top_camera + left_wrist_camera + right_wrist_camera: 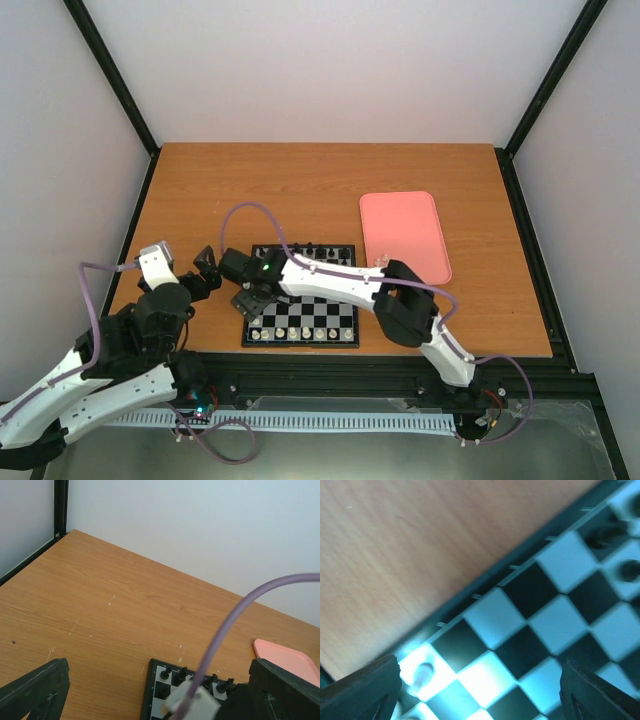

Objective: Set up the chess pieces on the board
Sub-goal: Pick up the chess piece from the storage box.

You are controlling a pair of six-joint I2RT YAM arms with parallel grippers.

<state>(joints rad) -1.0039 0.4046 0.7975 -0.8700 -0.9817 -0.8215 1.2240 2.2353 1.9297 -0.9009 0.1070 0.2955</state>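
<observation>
The right gripper (480,680) hangs low over the left side of the board (325,315), its jaws spread wide with only bare squares between them. Close by one finger (362,692), a cream piece (422,672) sits on a white square against the board's border; it is too blurred to tell whether it stands upright. From above, a row of white pieces (300,333) lines the board's near edge and a row of black pieces (315,248) lines the far edge, with the right arm stretched across the squares between them. The left gripper (159,680) is off the board's left side, above the table (300,190), its jaws released and holding nothing. A purple cable (225,630) arcs across its view. The board lies near the front of the table, and a pink tray (404,235) lies just beside its far right corner.
</observation>
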